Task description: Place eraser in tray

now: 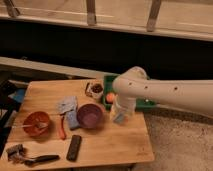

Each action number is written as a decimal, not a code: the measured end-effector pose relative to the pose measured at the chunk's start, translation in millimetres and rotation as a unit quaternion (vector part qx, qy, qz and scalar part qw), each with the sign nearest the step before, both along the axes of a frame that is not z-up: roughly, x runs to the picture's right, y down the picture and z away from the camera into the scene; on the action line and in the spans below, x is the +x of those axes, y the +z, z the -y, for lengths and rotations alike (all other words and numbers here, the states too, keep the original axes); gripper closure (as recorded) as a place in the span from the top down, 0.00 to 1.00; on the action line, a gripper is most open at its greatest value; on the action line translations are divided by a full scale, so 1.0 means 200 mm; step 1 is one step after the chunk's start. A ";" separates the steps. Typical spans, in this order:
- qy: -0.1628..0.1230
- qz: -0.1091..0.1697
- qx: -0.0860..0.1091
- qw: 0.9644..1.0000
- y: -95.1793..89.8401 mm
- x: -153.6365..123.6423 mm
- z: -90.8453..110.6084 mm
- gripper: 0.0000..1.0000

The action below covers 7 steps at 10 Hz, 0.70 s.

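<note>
White arm (155,91) bends down across the green tray (107,86); its tool (120,114) hangs spread just beside the purple bowl (90,115).

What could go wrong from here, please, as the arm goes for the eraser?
The gripper hangs by the tray, far from the eraser; crossing over, it could clip the purple bowl. The eraser lies near the front edge of the table, so a nudge could push it off.
</note>
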State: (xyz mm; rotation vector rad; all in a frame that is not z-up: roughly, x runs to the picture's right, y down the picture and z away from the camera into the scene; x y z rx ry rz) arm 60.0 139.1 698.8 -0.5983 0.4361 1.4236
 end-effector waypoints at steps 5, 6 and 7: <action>-0.044 0.089 0.015 0.995 -0.24 -0.48 -0.10 0.65; -0.043 0.087 0.015 0.995 -0.23 -0.47 -0.10 0.65; -0.043 0.088 0.015 0.995 -0.23 -0.47 -0.10 0.65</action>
